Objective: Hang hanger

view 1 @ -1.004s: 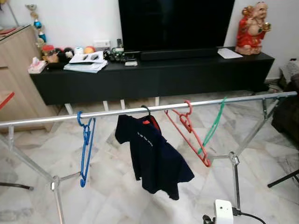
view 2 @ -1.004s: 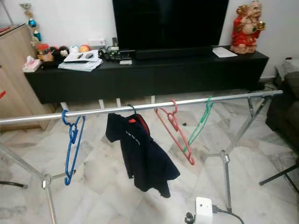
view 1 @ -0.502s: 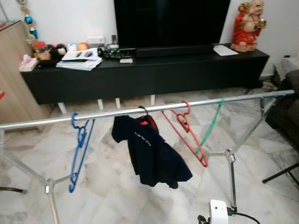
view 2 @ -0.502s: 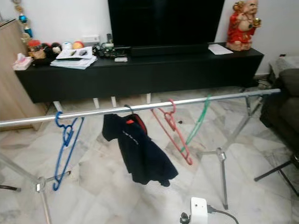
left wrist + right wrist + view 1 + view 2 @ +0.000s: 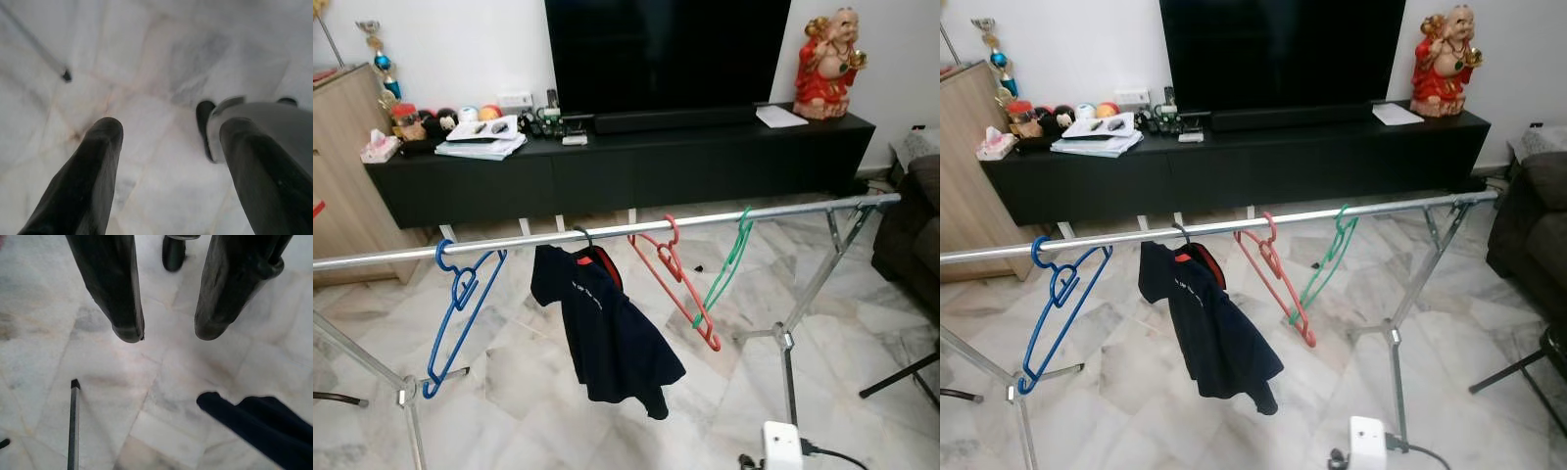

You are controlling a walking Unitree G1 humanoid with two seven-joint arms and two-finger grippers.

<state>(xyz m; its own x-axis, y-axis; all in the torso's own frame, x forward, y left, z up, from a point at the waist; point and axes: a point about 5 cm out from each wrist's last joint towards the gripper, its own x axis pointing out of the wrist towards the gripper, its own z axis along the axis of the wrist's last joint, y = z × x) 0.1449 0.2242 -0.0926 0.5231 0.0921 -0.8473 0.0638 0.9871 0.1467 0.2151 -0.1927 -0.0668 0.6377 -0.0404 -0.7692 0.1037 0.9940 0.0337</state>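
A silver clothes rail (image 5: 793, 209) runs across the room in front of me. From left to right it carries a blue hanger (image 5: 460, 292), a dark navy shirt (image 5: 607, 333) on a black hanger, a red hanger (image 5: 671, 279) and a green hanger (image 5: 724, 269). My left gripper (image 5: 171, 128) points down at the marble floor, open, with nothing between its fingers. My right gripper (image 5: 167, 334) also hangs over the floor, open and empty. A piece of the navy shirt (image 5: 259, 426) is in the right wrist view.
Behind the rail stands a black TV console (image 5: 626, 162) with a TV (image 5: 666, 54), a red figurine (image 5: 829, 64) and clutter. A wooden cabinet (image 5: 342, 166) is at the left, a dark sofa (image 5: 915, 235) at the right. A white box with a cable (image 5: 781, 446) sits on my right gripper.
The whole picture has shifted, so the camera has moved. The hangers and the shirt stay in the same order on the rail.
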